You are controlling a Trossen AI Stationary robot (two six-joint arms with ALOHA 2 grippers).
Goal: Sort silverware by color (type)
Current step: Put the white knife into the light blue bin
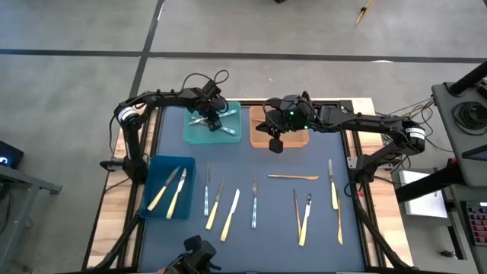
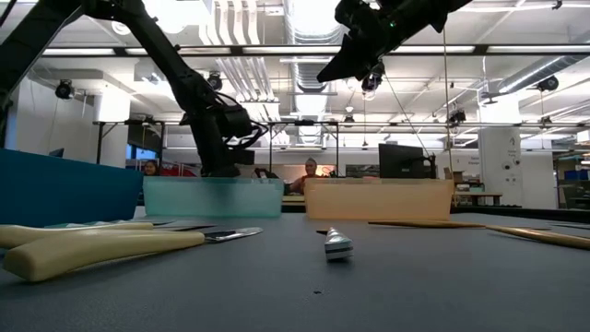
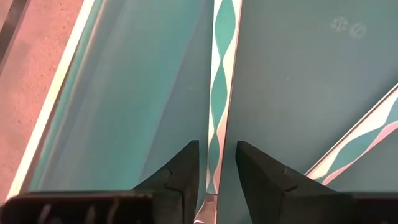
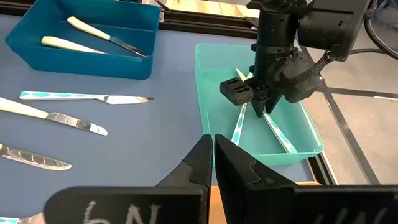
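My left gripper (image 4: 252,99) reaches down into the teal bin (image 1: 213,125), fingers a little open on either side of a teal-and-white patterned utensil handle (image 3: 217,118) lying on the bin floor. A second patterned utensil (image 4: 278,134) lies beside it. My right gripper (image 4: 213,163) is shut and empty, hanging high over the orange bin (image 1: 279,131). The blue bin (image 1: 169,186) holds two pale yellow pieces. Several knives lie flat on the dark mat, among them a pale yellow one (image 1: 230,215) and an orange-tan one (image 1: 293,177).
The three bins stand along the mat's far and left sides. Loose silverware is spread across the near half of the mat (image 1: 274,243). Black frame rails run along the table's edges. People sit in the room beyond the table.
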